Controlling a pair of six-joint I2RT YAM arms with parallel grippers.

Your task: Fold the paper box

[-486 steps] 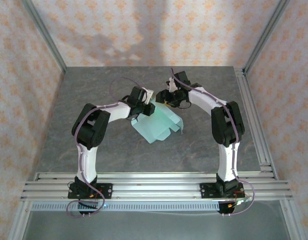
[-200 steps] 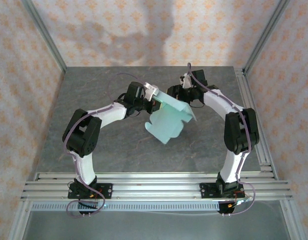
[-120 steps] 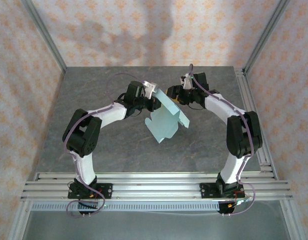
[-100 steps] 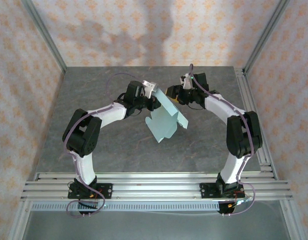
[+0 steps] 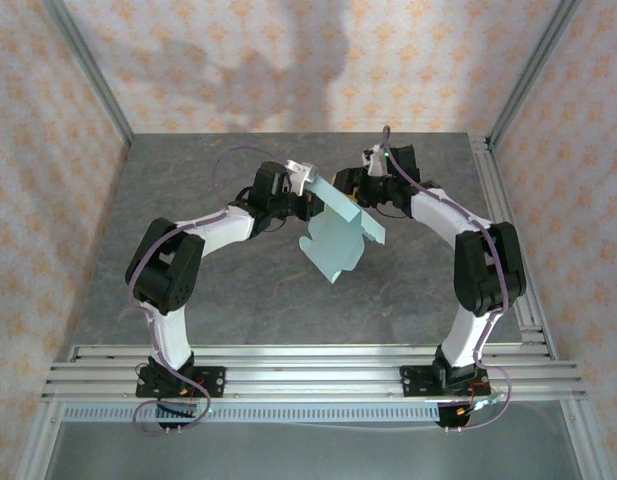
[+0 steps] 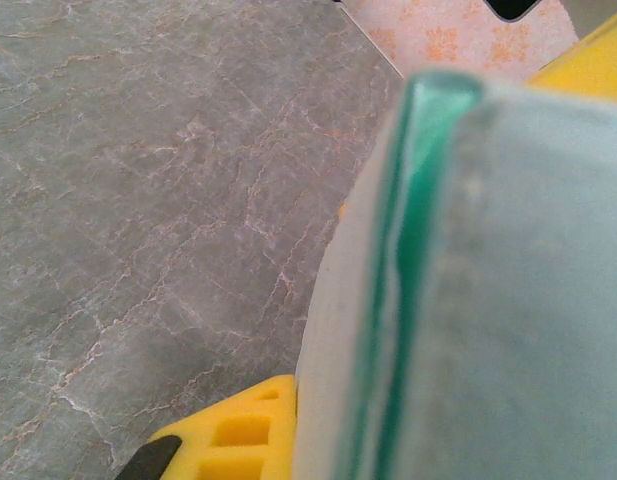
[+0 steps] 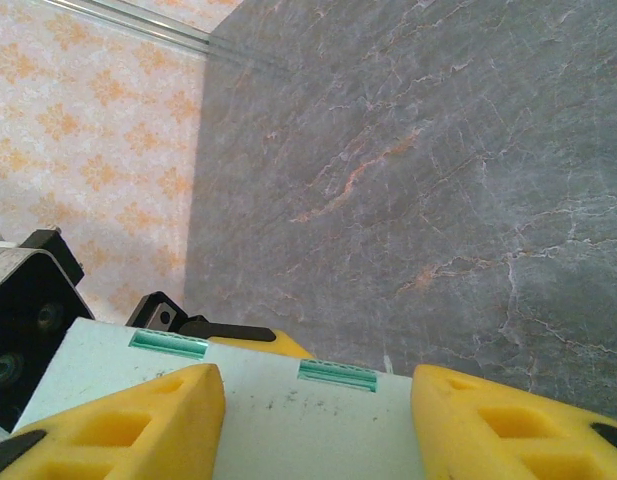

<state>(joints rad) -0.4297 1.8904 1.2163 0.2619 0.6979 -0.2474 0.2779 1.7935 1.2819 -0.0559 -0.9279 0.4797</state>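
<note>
The paper box (image 5: 336, 240) is a pale mint-green card sheet held up on edge over the middle of the grey table, its lower part hanging toward me. My left gripper (image 5: 310, 197) is shut on its top left corner. In the left wrist view the card (image 6: 488, 300) presses against my yellow finger (image 6: 238, 435). My right gripper (image 5: 352, 190) meets the sheet's top from the right. In the right wrist view its jaws (image 7: 318, 390) stand apart, with the card's slotted edge (image 7: 278, 430) lying flat across the gap. The left gripper's finger (image 7: 273, 345) peeks out behind it.
Aluminium rails run along the table's right side (image 5: 508, 230) and near edge (image 5: 308, 372). Patterned walls (image 5: 288, 70) close in the back and both sides. Bare grey table (image 5: 288, 300) lies below the hanging sheet.
Both arms have carried the sheet up and toward the back. Over the last second it turned more on edge and its hanging end swung slightly right. The left gripper stays shut on it.
</note>
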